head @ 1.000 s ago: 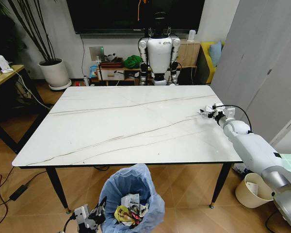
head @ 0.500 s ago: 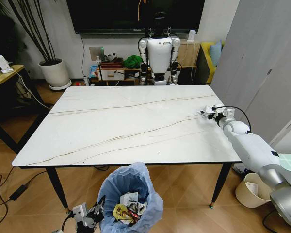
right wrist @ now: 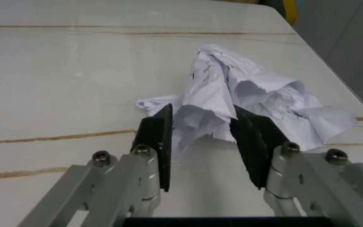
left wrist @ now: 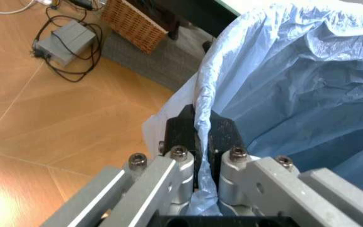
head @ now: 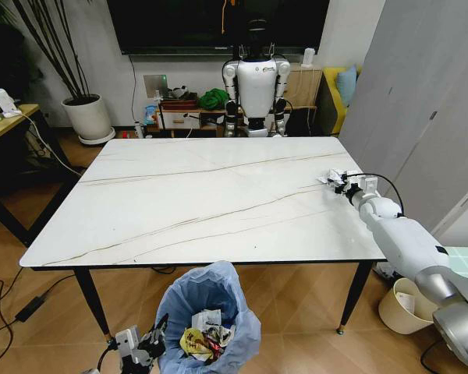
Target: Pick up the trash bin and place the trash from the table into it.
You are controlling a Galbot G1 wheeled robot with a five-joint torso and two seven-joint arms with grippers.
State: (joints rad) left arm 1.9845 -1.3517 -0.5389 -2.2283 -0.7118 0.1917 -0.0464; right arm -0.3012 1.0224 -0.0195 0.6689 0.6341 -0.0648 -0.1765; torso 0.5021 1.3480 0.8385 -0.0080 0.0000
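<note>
1. My right gripper (right wrist: 202, 142) has its jaws part-open around one crumpled white paper (right wrist: 245, 101) at the marble table (head: 203, 202)'s right edge, arm stretched forward.
2. My left gripper (left wrist: 199, 137) hangs low, clamped on the one blue-lined trash bin (head: 210, 312)'s rim before the table.

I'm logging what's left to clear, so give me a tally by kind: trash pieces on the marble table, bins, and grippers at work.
Crumpled white paper on the table: 1, between the right gripper's fingers
Trash bin with blue bag: 1, holding trash, bag edge pinched by the left gripper
Cream-white bin: 1
Grippers: 2, left, right
Total: 5
</note>
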